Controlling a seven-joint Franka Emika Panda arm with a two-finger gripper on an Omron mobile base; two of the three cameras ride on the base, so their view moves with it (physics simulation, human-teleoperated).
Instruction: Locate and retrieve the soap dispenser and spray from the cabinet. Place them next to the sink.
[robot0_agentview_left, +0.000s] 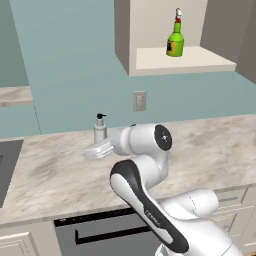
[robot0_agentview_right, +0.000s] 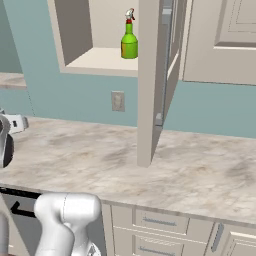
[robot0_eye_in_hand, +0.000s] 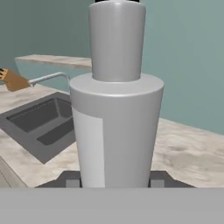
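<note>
Now tool (robot0_agentview_left: 97, 149) clenched on soap (robot0_agentview_left: 100, 129), bottle upright over table (robot0_agentview_left: 50, 175), carried toward sink (robot0_eye_in_hand: 41, 120) for set-down beside it. Spray (robot0_agentview_left: 175, 40) waits on cabinet (robot0_agentview_left: 180, 60) shelf, next to fetch.

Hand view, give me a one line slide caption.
Jaws shut on the soap dispenser above the marbled worktop, with the dark sink behind.

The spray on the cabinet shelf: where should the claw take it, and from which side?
Judging by its shape, grip the spray around its round green body, below the narrow neck and trigger. It stands upright about midway back on the open-fronted cabinet shelf, so a level approach from the front looks best.
</note>
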